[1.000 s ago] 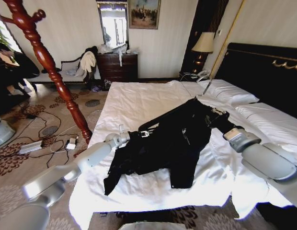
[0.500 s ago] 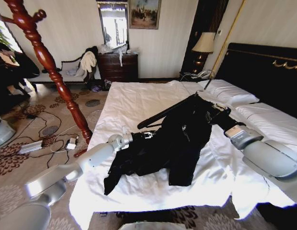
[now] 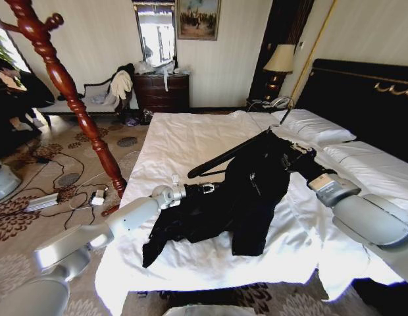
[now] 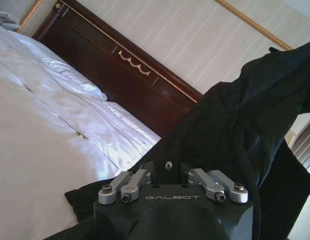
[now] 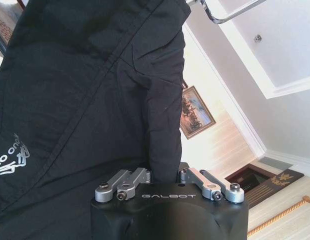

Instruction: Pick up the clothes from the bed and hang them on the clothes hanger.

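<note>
- The bed [image 3: 191,141] is the largest thing in the head view: white sheets, pillows toward the black headboard [image 3: 362,99] with gold trim.
- The black jacket [image 3: 237,197] is partly raised off the sheets between the two arms. Its upper part is lifted near the pillows, and its lower hem and one sleeve trail down onto the bed toward the near edge.
- The wooden coat stand [image 3: 66,85], dark red and turned, rises from the patterned carpet beside the bed on the robot's left, well apart from the jacket.
- The clothes hanger [image 3: 227,156] runs as a slim black bar slanting up out of the jacket's top, its silver hook [image 3: 284,105] above the pillows.
- The right end effector [image 3: 295,156] is at the jacket's upper part near the hanger. In the right wrist view its fingers [image 5: 181,172] stand close together with a fold of the black fabric pinched between them.
- The left end effector [image 3: 207,189] reaches in from the bed's left edge to the jacket's side. In the left wrist view its fingers [image 4: 147,167] are closing on the black cloth.
</note>
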